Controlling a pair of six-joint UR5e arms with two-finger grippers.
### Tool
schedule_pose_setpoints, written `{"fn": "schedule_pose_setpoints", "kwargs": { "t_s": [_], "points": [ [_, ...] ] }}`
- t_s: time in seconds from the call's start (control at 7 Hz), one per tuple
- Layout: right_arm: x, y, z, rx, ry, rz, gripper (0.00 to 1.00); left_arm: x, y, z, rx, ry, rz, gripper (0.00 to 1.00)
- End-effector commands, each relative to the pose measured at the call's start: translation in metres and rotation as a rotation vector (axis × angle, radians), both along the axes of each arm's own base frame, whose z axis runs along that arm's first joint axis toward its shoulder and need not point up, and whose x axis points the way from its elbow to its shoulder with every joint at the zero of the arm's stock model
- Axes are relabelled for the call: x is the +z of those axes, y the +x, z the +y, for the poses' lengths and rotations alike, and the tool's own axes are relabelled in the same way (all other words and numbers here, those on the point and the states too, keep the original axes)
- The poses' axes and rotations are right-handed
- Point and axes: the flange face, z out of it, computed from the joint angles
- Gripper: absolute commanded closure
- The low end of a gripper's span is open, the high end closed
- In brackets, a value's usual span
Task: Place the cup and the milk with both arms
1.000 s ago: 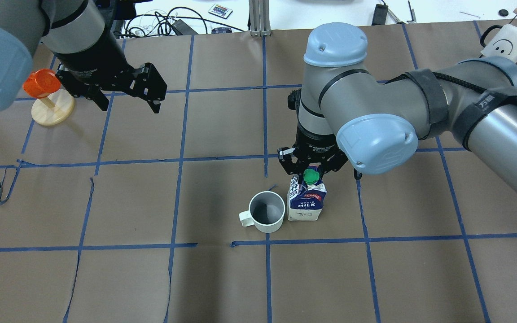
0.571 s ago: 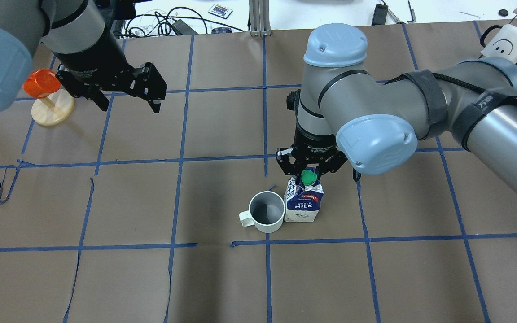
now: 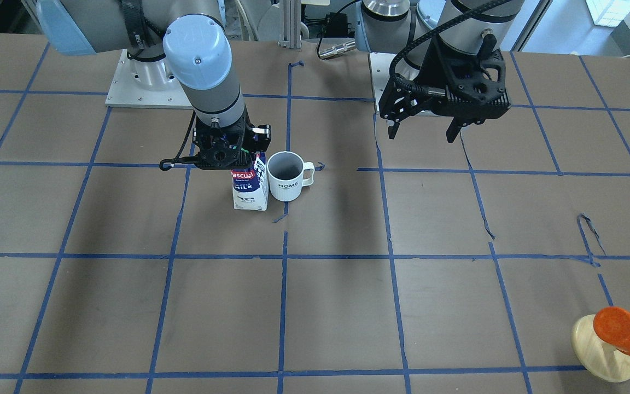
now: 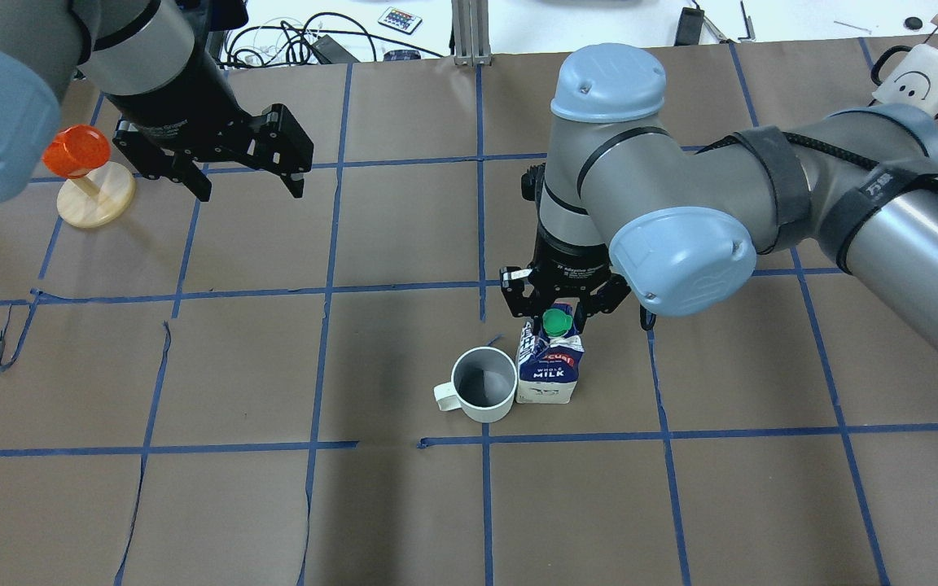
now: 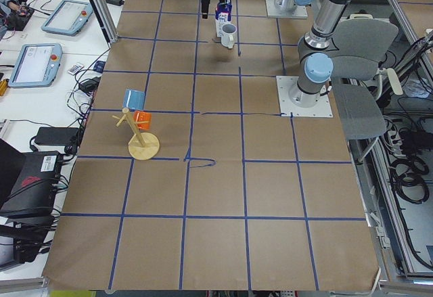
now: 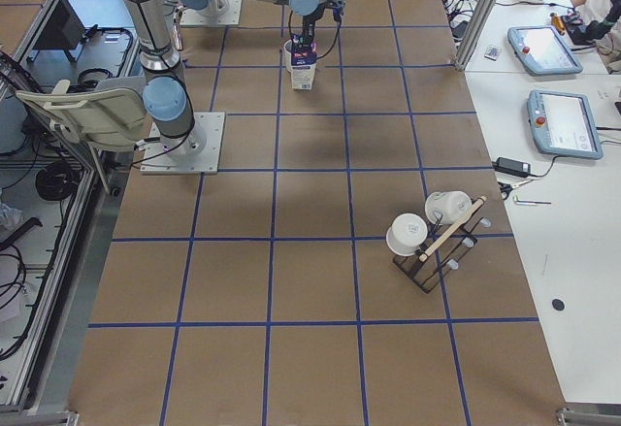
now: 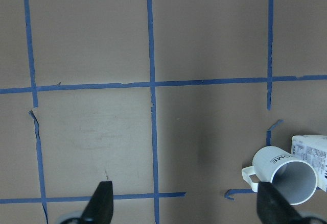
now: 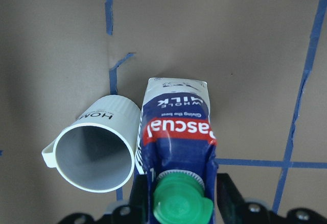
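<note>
The milk (image 4: 549, 370) stands upright on the table (image 4: 192, 366), touching the cup (image 4: 483, 384) — upright, nothing inside. The right gripper (image 4: 560, 311) is opening around the milk's gable top; the left gripper (image 4: 251, 193) hangs well apart, fingers spread — empty

On the table (image 4: 681, 505), the milk (image 4: 550, 374) stands touching the cup (image 4: 483, 384) on the cup's right, the right gripper (image 4: 554, 313) straddling its top, the left gripper (image 4: 251, 194) hanging well apart leftward.

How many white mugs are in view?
3. The cup stands beside the milk; a lower mug and an upper mug sit on the rack at the robot's right. Others may be hidden.
</note>
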Motion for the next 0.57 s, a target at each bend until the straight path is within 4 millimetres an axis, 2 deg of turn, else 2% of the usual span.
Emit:
{"fn": "schedule_pose_setpoints", "kwargs": {
  "t_s": [0.0, 0.14, 0.43],
  "points": [
    [0.011, -0.009, -0.006, -0.019, -0.024, 0.008, 0.00, 0.000, -0.001, 0.000, 0.004, 0.000, 0.003, 0.00],
    [0.030, -0.013, -0.015, -0.029, -0.055, 0.003, 0.00, 0.000, 0.000, 0.000, 0.004, 0.000, 0.005, 0.00],
    [0.104, -0.021, -0.034, -0.048, -0.124, 0.006, 0.00, -0.001, -0.001, -0.001, 0.004, 0.001, 0.003, 0.00]
  ]
}}
